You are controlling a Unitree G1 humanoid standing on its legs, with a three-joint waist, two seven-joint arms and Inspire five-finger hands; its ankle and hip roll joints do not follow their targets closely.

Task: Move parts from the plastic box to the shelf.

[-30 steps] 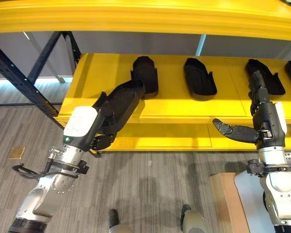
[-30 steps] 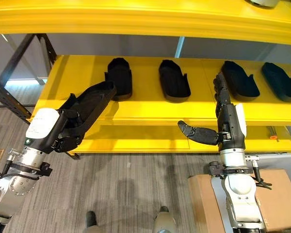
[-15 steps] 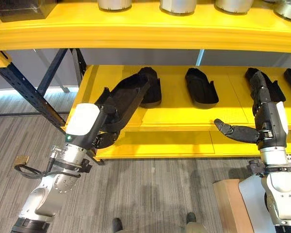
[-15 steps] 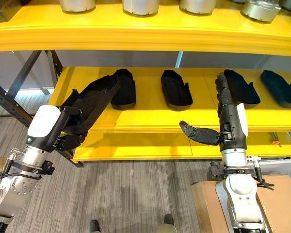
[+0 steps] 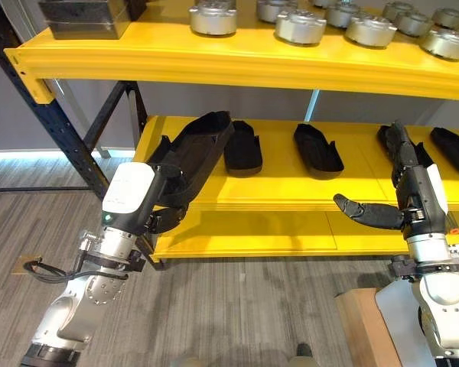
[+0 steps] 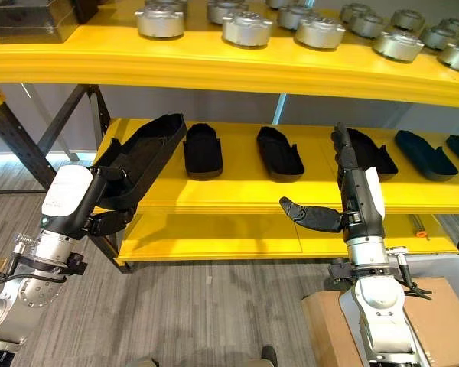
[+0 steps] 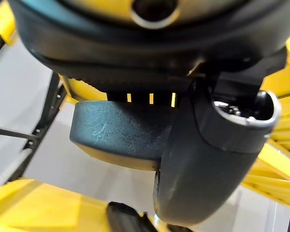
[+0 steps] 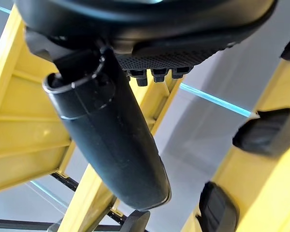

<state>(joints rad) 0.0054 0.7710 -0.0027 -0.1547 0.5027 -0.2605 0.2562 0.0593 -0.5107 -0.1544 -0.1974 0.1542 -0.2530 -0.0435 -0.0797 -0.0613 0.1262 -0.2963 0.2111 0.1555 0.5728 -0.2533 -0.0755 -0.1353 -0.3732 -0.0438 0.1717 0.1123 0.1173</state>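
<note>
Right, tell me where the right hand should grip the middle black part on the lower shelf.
Grip the black part across its broad front end, which points at the shelf edge. The open right hand can come straight in from the front. Neighbouring parts lie apart on both sides.

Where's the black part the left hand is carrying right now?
In the left eye view the black part is gripped in the left hand, raised at the left end of the yellow middle shelf, just left of the nearest shelved part.

Bare shelf (image 5: 279, 180) gaps separate the black parts (image 5: 317, 147).
</note>
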